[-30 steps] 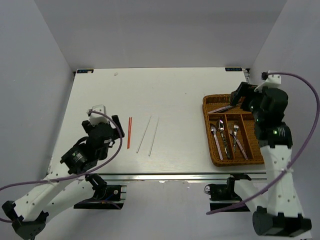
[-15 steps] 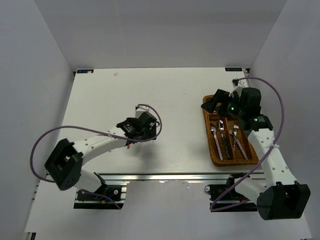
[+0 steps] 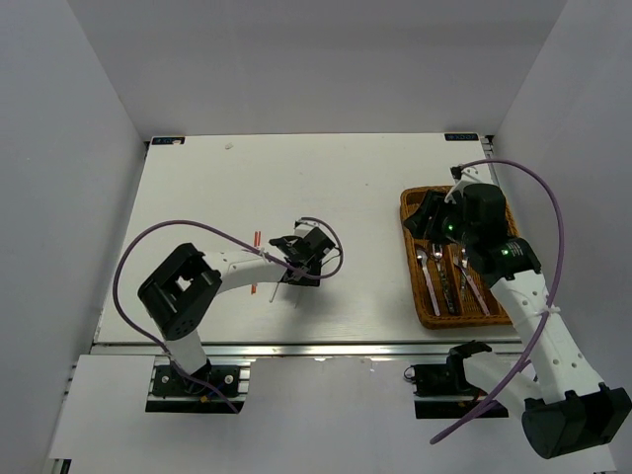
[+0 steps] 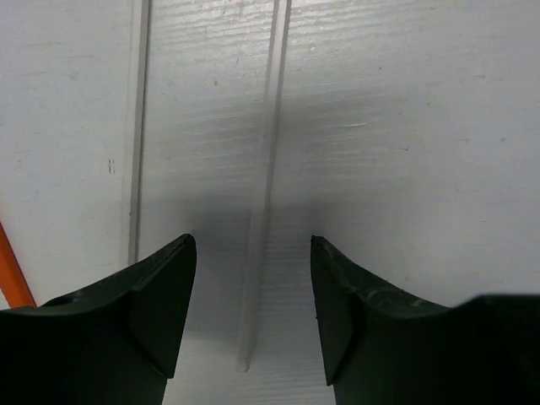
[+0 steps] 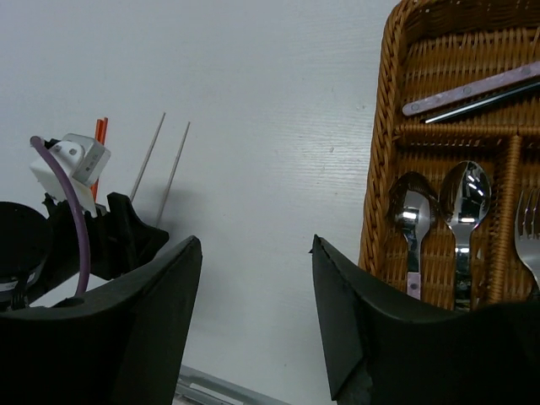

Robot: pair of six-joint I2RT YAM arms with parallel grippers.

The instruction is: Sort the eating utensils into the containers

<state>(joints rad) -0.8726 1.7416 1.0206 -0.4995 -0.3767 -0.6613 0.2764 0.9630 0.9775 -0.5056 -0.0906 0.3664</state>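
Note:
My left gripper is open and low over the table, its jaws either side of the near end of one white chopstick. The second white chopstick lies just left of it, and the red-orange chopstick further left. My right gripper is open and empty, above the left edge of the brown wicker tray. The tray's crosswise section holds a pink-handled knife. The lengthwise sections hold spoons and a fork.
The tray stands at the right of the white table, near its front edge. Both white chopsticks and my left gripper's body also show in the right wrist view. Grey walls close in the table on three sides.
My left arm has swung right and reached out, bringing its open gripper down over the white chopsticks. My right gripper has moved down and left, to the tray's left edge.

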